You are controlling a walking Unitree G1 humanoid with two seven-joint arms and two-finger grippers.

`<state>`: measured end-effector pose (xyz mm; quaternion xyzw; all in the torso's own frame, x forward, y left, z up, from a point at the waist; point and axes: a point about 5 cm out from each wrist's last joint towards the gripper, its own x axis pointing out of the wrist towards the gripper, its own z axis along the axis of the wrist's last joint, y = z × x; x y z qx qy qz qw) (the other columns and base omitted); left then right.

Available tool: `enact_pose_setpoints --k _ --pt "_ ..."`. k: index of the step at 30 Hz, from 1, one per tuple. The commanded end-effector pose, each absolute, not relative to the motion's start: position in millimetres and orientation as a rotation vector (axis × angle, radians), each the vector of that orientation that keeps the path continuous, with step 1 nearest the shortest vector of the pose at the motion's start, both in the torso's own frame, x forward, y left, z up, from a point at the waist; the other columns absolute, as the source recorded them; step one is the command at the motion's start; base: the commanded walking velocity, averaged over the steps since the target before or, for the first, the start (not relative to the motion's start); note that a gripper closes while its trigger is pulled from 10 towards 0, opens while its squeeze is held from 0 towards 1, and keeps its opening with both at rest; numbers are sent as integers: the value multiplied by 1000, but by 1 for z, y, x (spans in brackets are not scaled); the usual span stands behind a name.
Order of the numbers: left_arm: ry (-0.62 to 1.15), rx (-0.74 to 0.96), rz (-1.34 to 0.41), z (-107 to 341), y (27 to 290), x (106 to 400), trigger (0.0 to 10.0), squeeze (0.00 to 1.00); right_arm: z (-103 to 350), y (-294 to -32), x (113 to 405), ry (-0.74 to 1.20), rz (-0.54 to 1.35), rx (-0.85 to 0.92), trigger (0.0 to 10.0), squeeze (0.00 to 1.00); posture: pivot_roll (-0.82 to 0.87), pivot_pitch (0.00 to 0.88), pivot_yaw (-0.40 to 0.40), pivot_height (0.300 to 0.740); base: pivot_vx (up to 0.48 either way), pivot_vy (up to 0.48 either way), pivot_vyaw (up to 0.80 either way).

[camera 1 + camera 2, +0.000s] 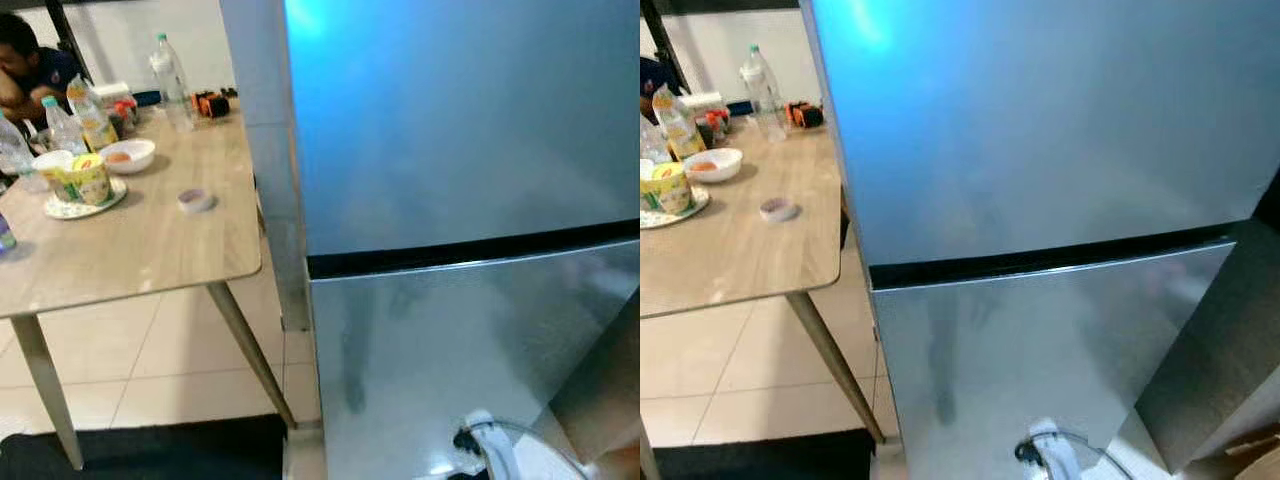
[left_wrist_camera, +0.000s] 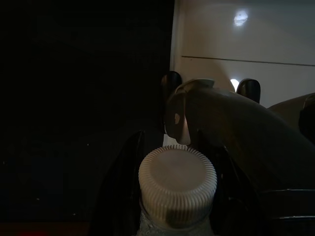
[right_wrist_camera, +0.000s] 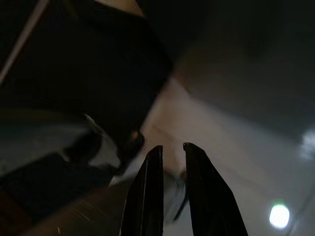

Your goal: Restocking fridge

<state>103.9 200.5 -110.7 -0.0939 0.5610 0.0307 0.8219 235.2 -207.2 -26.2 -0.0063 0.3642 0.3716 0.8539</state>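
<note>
The silver two-door fridge (image 1: pixel 460 150) stands right in front of me with both doors closed; a black seam (image 1: pixel 470 250) divides the upper door from the lower one (image 1: pixel 1040 340). In the left wrist view a bottle with a white ribbed cap (image 2: pixel 177 184) sits between the black fingers (image 2: pixel 123 187) of my left gripper (image 2: pixel 171 136), which is shut on it. The right wrist view is dark: my right gripper (image 3: pixel 172 146) hangs low with its fingers nearly together and nothing between them.
To the left is a wooden table (image 1: pixel 150 250) with water bottles (image 1: pixel 170 80), a white bowl (image 1: pixel 128 155), a yellow cup (image 1: pixel 85 178) and a roll of tape. A person (image 1: pixel 30 65) sits at its far end. A dark mat (image 1: pixel 150 450) lies on the tiles.
</note>
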Motion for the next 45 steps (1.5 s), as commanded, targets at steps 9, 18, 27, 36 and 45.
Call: enact_pose_setpoints --k 9,18,27,36,45 --pt "1238 -235 41 -115 190 92 10000 0 27 -186 256 567 1313 121 10000 1000 -90 0 -1 740 0 0 0" --pt "1249 -238 29 -115 190 90 10000 0 84 -171 279 266 1411 186 10000 1000 -89 0 -3 740 0 0 0" --pt "1247 -215 29 -115 191 90 10000 0 156 -154 296 3 1491 2 10000 1000 -87 0 -3 740 0 0 0" --pt "1247 -219 25 -115 190 90 10000 0 197 -152 296 -21 1510 -304 10000 0 -94 0 -9 740 0 0 0" --pt "1245 -226 26 -116 188 90 10000 0 217 -144 312 -42 1344 -548 10000 0 -94 0 -17 740 0 0 0"
